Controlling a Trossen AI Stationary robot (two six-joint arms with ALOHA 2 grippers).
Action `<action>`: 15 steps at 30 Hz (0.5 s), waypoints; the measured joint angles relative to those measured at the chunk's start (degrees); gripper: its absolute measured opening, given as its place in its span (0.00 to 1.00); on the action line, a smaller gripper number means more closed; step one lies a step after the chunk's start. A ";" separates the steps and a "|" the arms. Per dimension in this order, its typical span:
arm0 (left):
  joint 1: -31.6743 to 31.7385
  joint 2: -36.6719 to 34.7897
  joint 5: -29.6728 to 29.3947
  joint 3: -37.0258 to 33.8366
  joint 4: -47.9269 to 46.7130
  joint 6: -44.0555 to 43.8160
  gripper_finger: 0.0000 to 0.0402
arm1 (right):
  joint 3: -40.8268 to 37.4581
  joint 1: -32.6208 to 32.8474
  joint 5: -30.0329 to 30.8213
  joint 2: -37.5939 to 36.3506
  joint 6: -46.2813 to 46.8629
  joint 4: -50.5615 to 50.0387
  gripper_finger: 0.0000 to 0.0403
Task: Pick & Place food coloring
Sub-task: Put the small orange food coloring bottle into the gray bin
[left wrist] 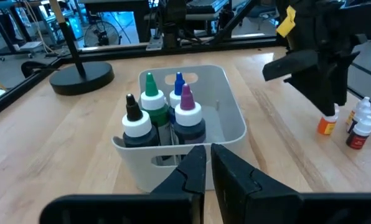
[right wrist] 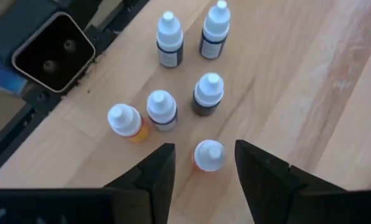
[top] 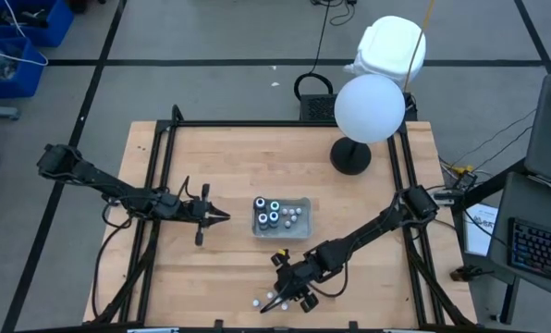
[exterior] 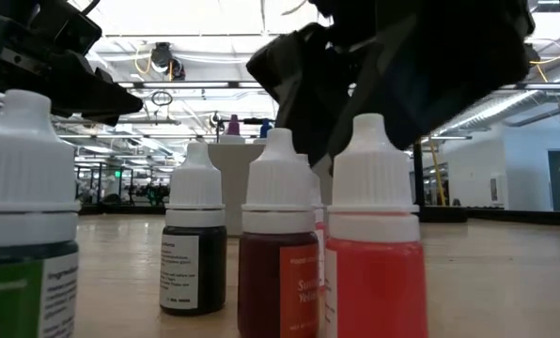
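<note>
- Food coloring bottles are clustered on the desk near its front edge; others stand in the whitish tray.
- Left end effector is held nearly closed and empty beside the tray.
- Right end effector is spread open, empty, over one bottle; it should probably be centred before closing.

In the high view the small dropper bottles by the right gripper are mere specks — their number and colours cannot be told there. In the low view the green-labelled bottle is cut off by the picture's edge, and the dark arm hides the room behind. The tray walls hide the lower parts of the bigger bottles — perhaps four.
</note>
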 joint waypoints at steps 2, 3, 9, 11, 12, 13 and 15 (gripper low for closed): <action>0.00 0.00 -0.28 0.00 0.01 0.00 0.08 | -0.52 0.00 -0.04 -0.01 0.02 1.01 0.39; 0.00 0.00 -0.42 0.00 0.01 0.00 0.08 | -0.80 0.00 -0.02 -0.07 0.02 1.49 0.38; 0.00 0.00 -0.45 0.00 0.04 -0.20 0.08 | -3.14 0.02 -0.10 -0.08 0.22 5.72 0.38; 0.00 0.00 -0.45 0.00 0.04 -0.20 0.08 | -3.54 0.01 -0.29 -0.08 0.20 6.34 0.38; 0.00 0.00 -0.45 0.00 0.04 -0.19 0.08 | -3.76 0.00 -0.79 -0.08 0.21 6.43 0.38; 0.00 0.00 -0.45 0.00 0.04 -0.17 0.08 | -4.05 -0.05 -1.44 -0.08 0.20 6.79 0.38; 0.00 0.00 -0.45 0.00 0.06 -0.17 0.08 | -4.54 -0.07 -1.60 -0.08 0.20 8.43 0.38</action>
